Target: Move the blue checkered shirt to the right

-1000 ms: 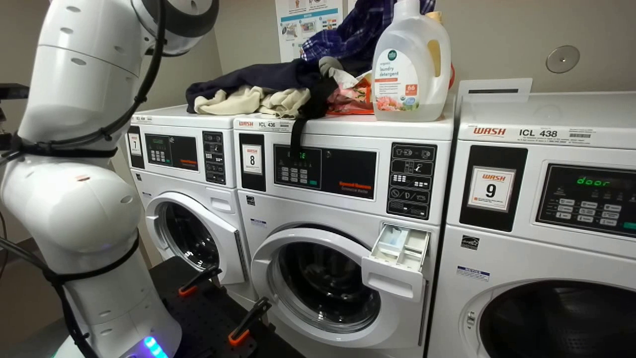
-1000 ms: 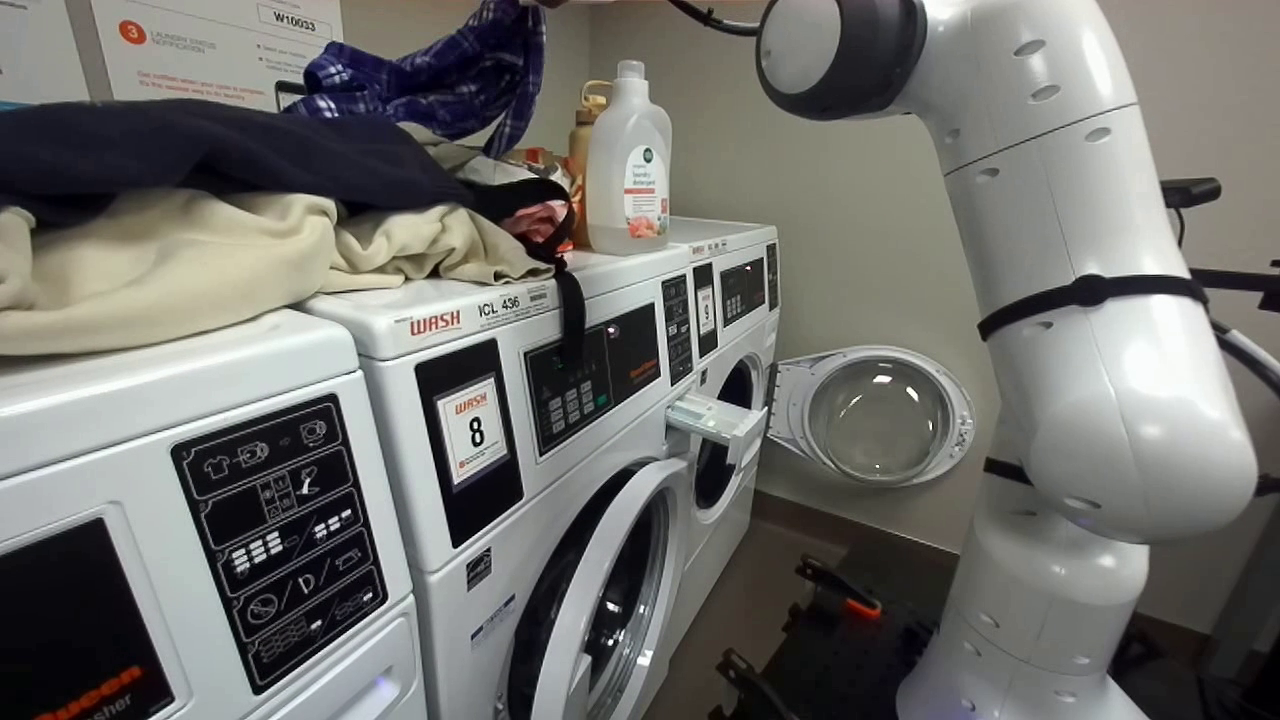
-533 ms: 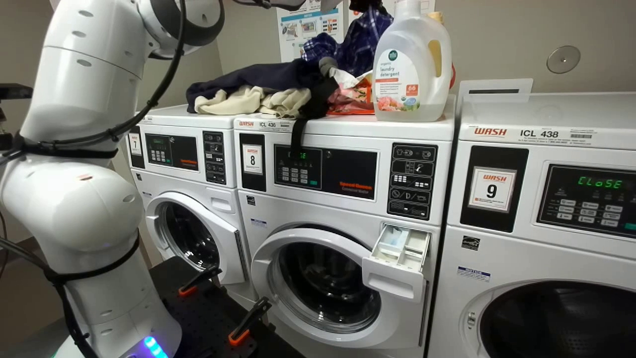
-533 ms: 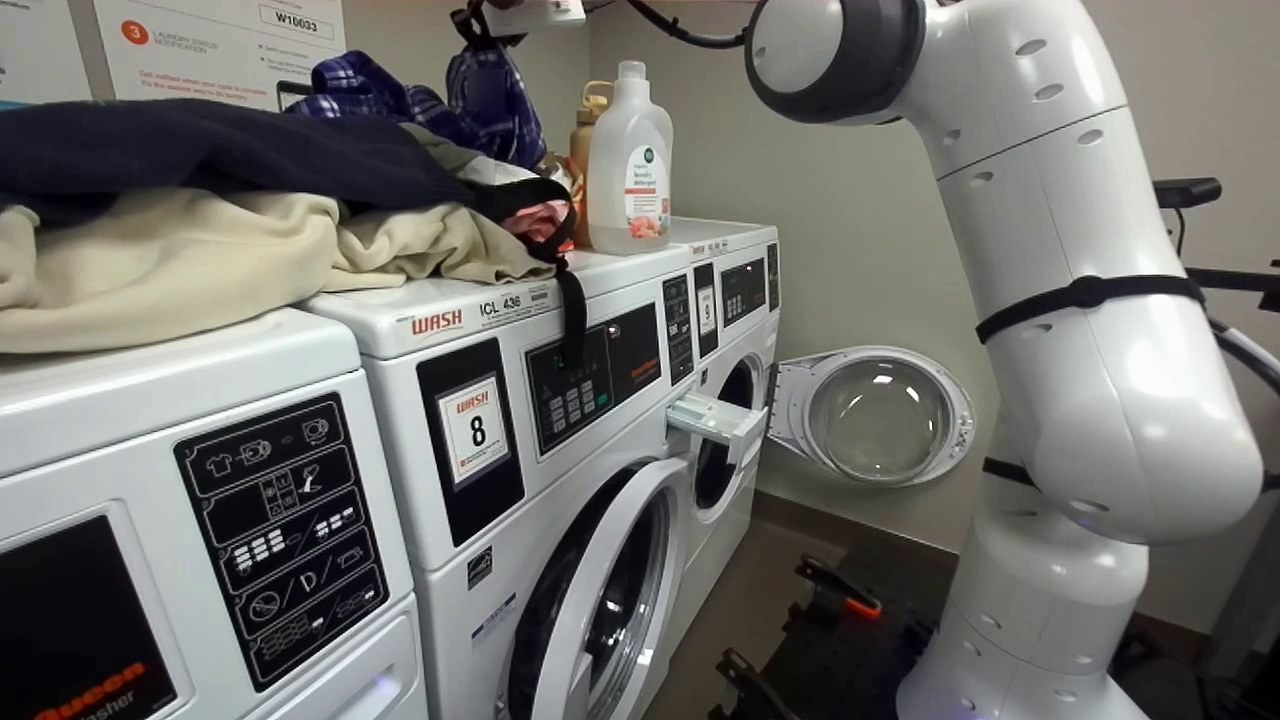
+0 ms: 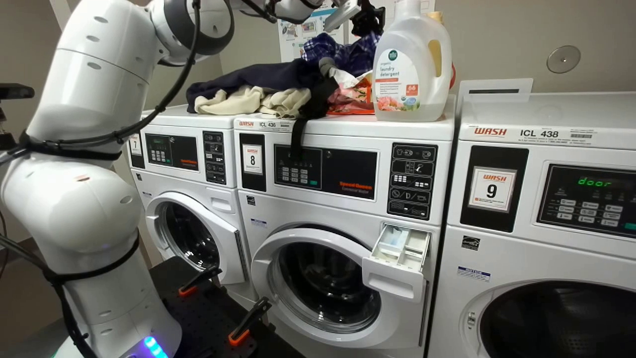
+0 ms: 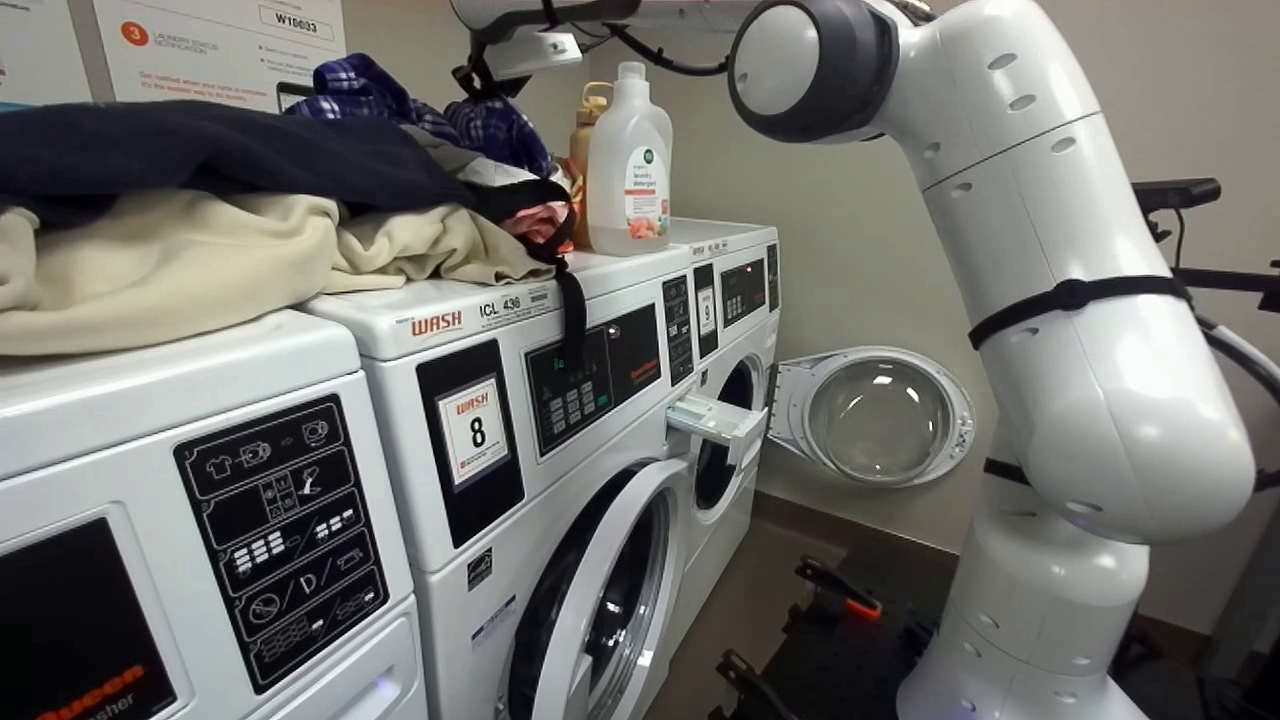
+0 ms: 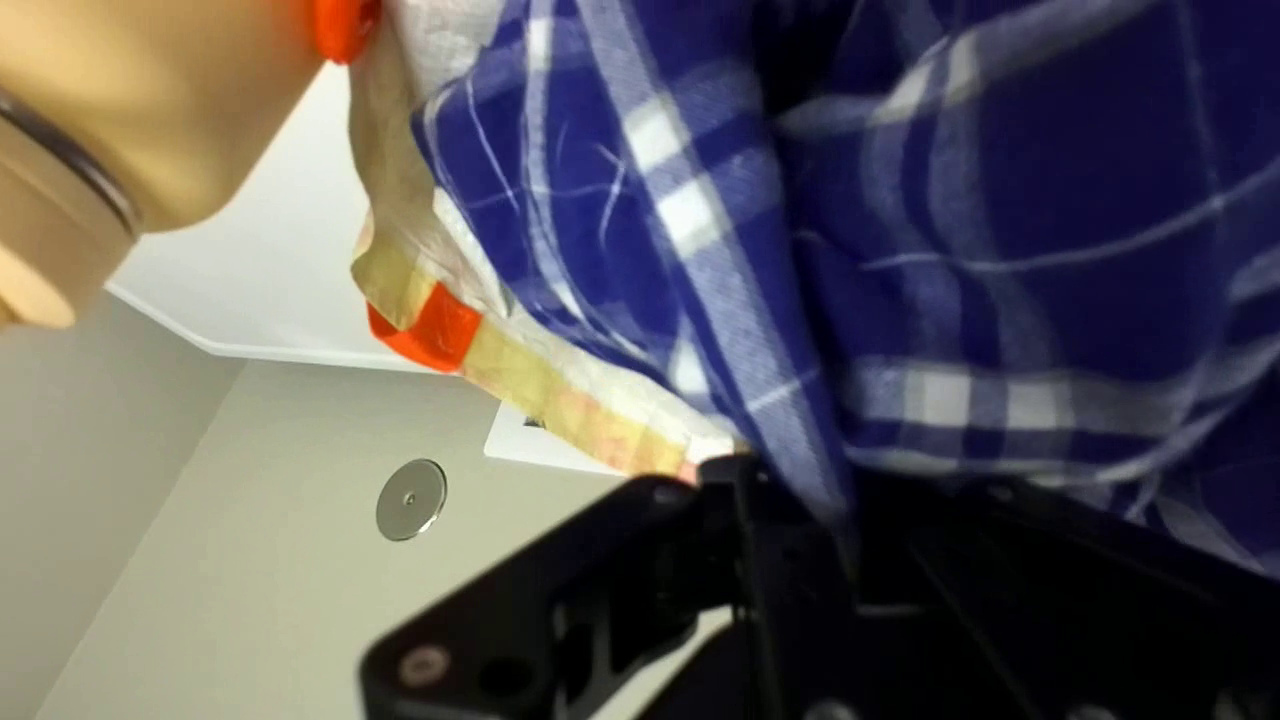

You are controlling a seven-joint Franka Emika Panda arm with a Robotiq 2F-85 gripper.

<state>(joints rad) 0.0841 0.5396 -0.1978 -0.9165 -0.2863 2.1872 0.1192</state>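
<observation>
The blue checkered shirt [image 5: 354, 53] lies partly over the clothes pile on top of the washers, with one part lifted to my gripper. In an exterior view, the shirt [image 6: 505, 135] sags in folds behind the pile, left of the detergent bottle. My gripper [image 5: 368, 31] points down just above the shirt, beside the bottle's top. In the wrist view, the shirt [image 7: 900, 230] fills the upper right, and a fold runs down between the fingers of my gripper [image 7: 835, 500]. The fingers are closed around that fold. The fingertips are dark and partly covered by cloth.
A tall detergent bottle [image 5: 411, 64] stands right of the gripper, with a tan bottle [image 6: 582, 140] behind it. Navy cloth [image 6: 220, 150] and cream cloth [image 6: 180, 250] lie left. An orange-edged bag [image 7: 430, 330] lies under the shirt. A detergent drawer [image 5: 397, 268] sticks out below.
My gripper has come down into both exterior views from above their top edge, carrying the shirt. The raised part of the shirt has sunk and bunched lower beside the bottle.
</observation>
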